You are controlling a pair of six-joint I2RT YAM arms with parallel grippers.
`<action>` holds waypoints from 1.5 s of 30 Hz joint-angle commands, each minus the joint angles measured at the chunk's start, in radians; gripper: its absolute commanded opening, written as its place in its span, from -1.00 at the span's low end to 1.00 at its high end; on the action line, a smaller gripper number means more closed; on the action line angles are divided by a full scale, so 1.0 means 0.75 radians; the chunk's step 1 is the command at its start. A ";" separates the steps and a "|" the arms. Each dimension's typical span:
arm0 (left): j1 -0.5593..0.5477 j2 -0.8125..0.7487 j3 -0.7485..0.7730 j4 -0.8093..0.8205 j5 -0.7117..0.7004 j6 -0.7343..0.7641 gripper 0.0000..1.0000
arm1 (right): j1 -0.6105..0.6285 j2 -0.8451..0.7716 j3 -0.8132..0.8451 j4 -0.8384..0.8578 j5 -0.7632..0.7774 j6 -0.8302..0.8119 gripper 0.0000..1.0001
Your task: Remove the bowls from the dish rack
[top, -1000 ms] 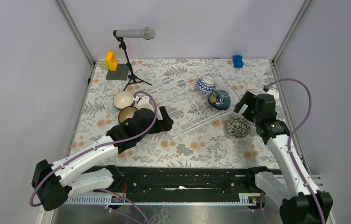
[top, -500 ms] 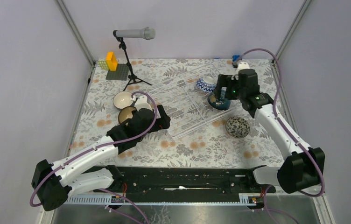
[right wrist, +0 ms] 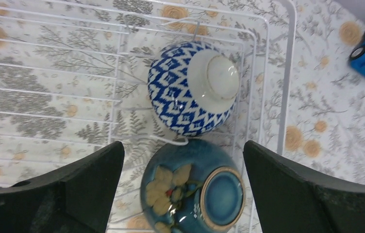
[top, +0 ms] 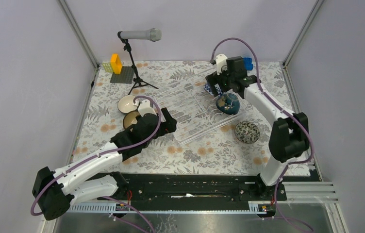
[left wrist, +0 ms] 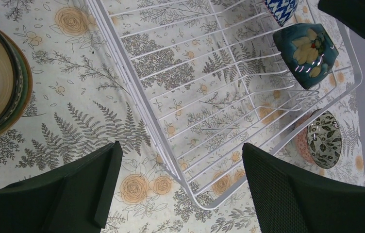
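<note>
The white wire dish rack (top: pixel 185 97) lies mid-table. Two bowls lie upside down in its back right part: the blue-white zigzag bowl (right wrist: pixel 192 94) and the dark teal bowl with gold flowers (right wrist: pixel 192 191), which also shows in the top view (top: pixel 227 103). My right gripper (top: pixel 219 91) is open above them, its fingers over the blue-white zigzag bowl. A pink bowl (top: pixel 247 131) sits on the table right of the rack. A white-inside bowl (top: pixel 128 103) and a dark brown bowl (top: pixel 133 118) sit left of it. My left gripper (top: pixel 172 130) is open and empty over the rack's near corner (left wrist: pixel 203 206).
A microphone on a black tripod (top: pixel 139 35) stands at the back left, beside a grey baseplate with a yellow block (top: pixel 121 73). A blue toy (top: pixel 247 63) lies at the back right, near the rack's far corner. Grey walls enclose the flowered tablecloth.
My right arm has swung from beside the pink bowl at the table's right to above the two bowls in the rack. My left arm has barely moved.
</note>
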 commanded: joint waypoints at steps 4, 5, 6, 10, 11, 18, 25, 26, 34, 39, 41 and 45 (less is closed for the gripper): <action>0.007 -0.066 0.004 0.036 -0.051 0.000 0.98 | 0.109 0.183 0.178 -0.091 0.253 -0.352 0.99; 0.007 -0.070 0.009 0.023 -0.058 0.003 0.97 | 0.113 0.220 0.207 -0.120 0.245 -0.377 0.95; 0.007 -0.073 0.013 0.016 -0.064 0.006 0.97 | 0.114 0.239 0.241 -0.157 0.229 -0.397 0.92; 0.007 -0.082 0.025 0.004 -0.076 0.012 0.97 | 0.130 0.346 0.346 -0.239 0.259 -0.437 0.99; 0.007 -0.082 0.028 0.006 -0.076 0.013 0.98 | 0.135 0.363 0.355 -0.237 0.278 -0.447 0.99; 0.008 -0.064 0.042 -0.007 -0.078 0.012 0.98 | 0.142 0.438 0.380 -0.183 0.392 -0.506 0.97; 0.007 -0.054 0.045 -0.009 -0.089 0.012 0.97 | 0.147 0.493 0.405 -0.140 0.406 -0.541 0.97; 0.007 -0.054 0.045 -0.009 -0.089 0.012 0.98 | 0.149 0.499 0.412 -0.141 0.398 -0.549 0.94; 0.008 -0.027 0.039 0.000 -0.108 0.020 0.97 | 0.163 0.552 0.521 -0.260 0.327 -0.574 0.62; 0.008 -0.010 0.040 0.004 -0.107 0.017 0.97 | 0.163 0.504 0.512 -0.259 0.316 -0.579 0.49; 0.007 -0.011 0.039 0.006 -0.106 0.018 0.98 | 0.163 0.476 0.503 -0.256 0.327 -0.576 0.43; 0.007 -0.010 0.039 0.007 -0.106 0.021 0.97 | 0.161 0.427 0.484 -0.246 0.360 -0.567 0.29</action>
